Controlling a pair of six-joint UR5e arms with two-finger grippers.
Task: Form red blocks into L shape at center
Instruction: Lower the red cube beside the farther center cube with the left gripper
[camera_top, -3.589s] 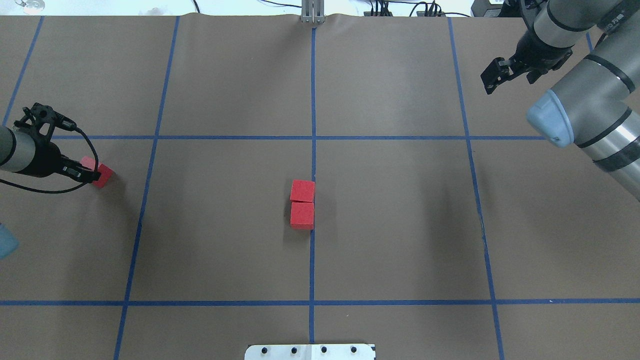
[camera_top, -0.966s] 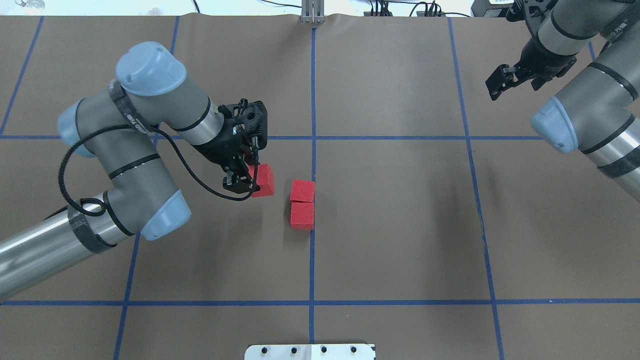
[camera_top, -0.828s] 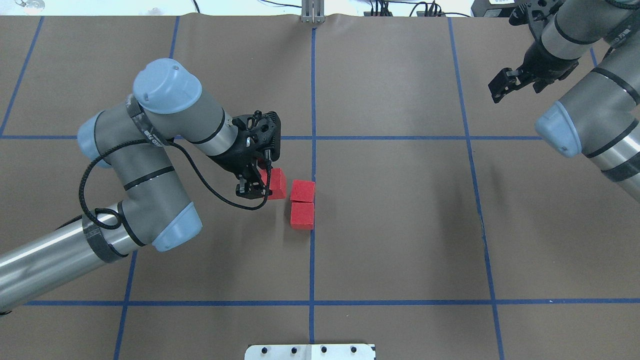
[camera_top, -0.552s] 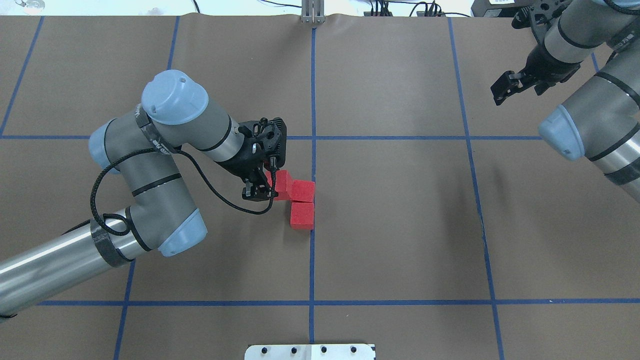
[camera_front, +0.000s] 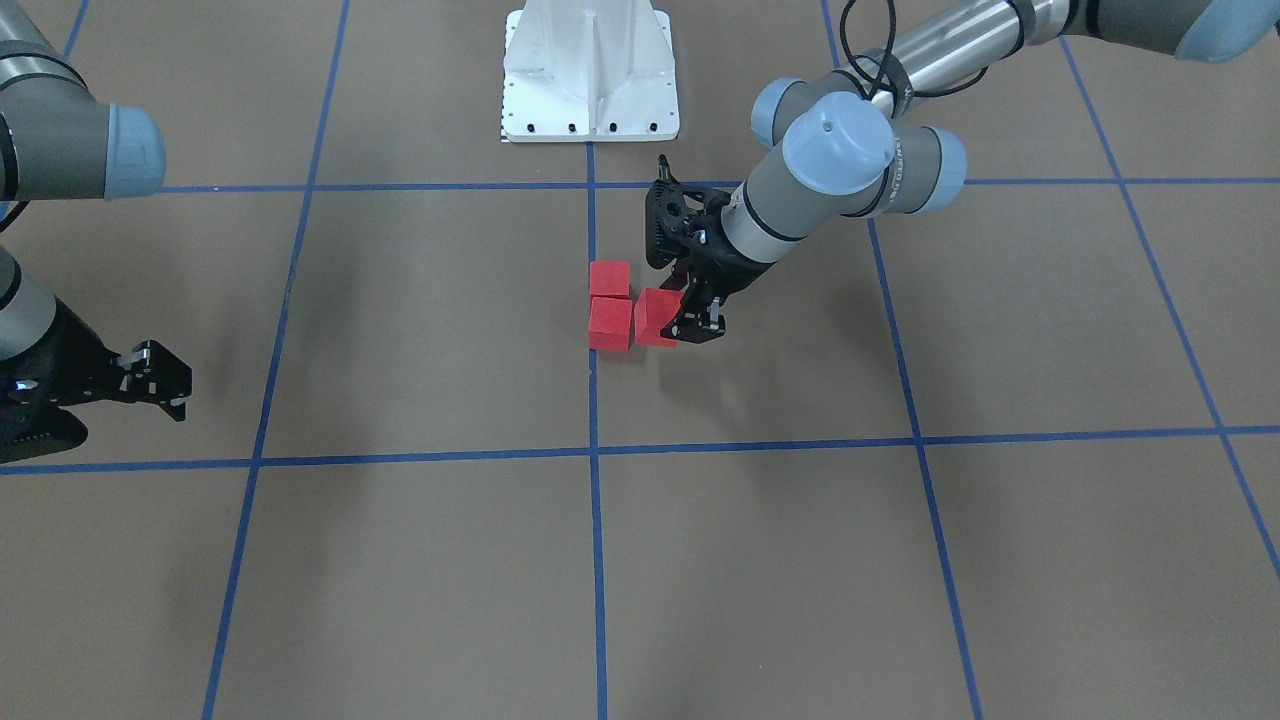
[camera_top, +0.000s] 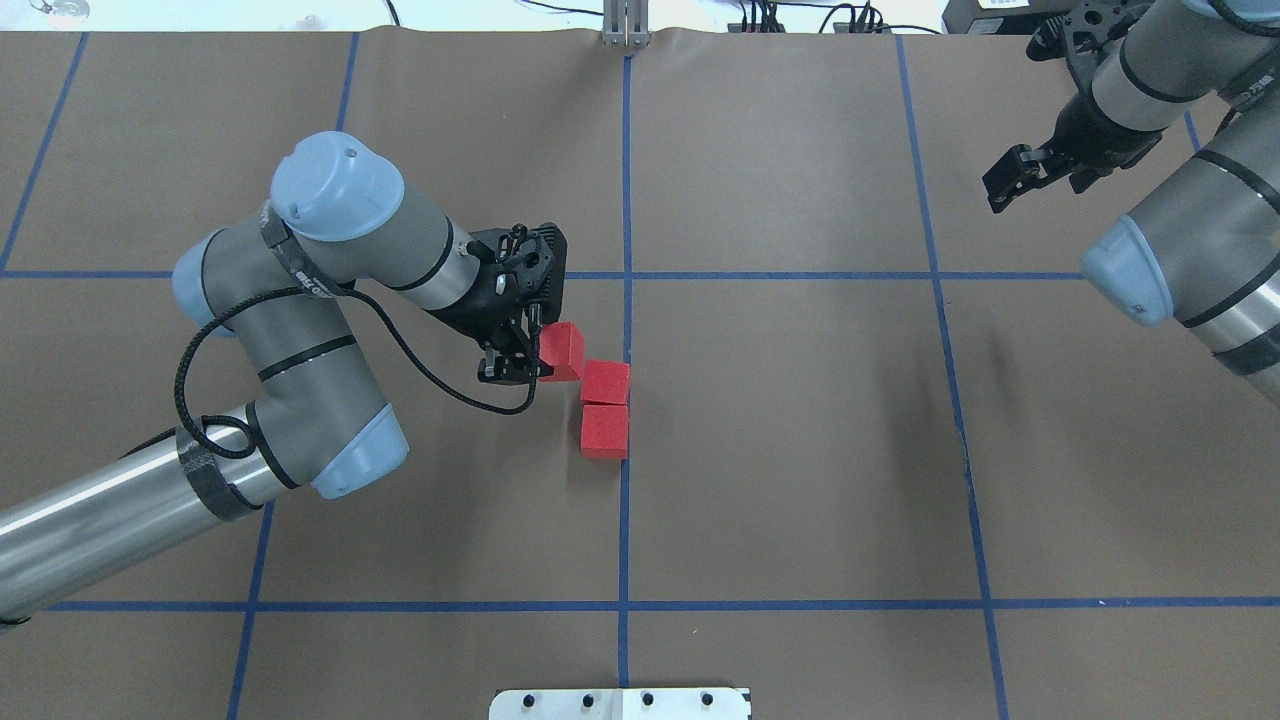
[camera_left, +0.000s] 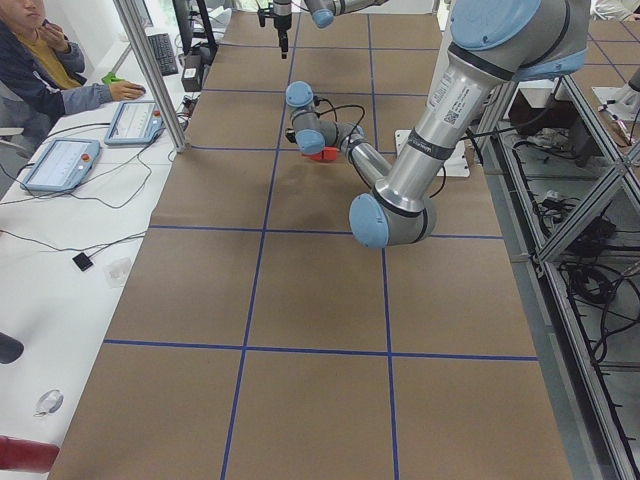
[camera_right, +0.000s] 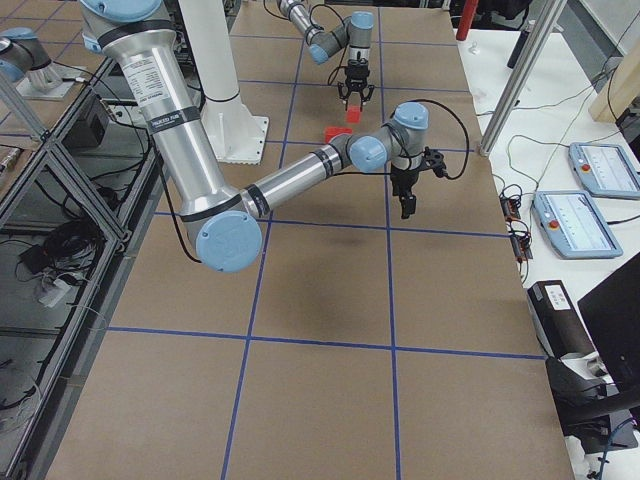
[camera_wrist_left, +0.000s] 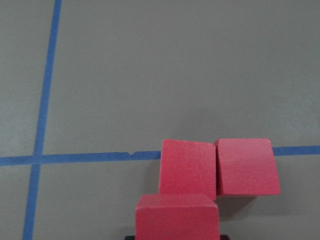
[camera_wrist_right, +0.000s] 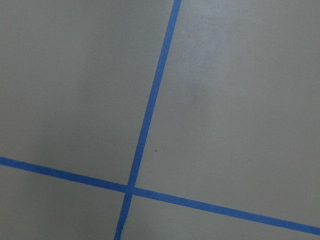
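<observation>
Near center (camera_top: 625, 320), left hand (camera_top: 532, 356) around block (camera_top: 565, 349)

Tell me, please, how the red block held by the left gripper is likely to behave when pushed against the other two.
The held block looks stiff: its edges are square in the left gripper. Flat-faced, it should slide, not roll. Small and matte, it is probably light and not slippery.

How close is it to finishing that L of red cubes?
Two red blocks lie touching along the center line. The left gripper holds the third block beside the farther one. Left: set it flush and let go. The right gripper hangs idle.
</observation>
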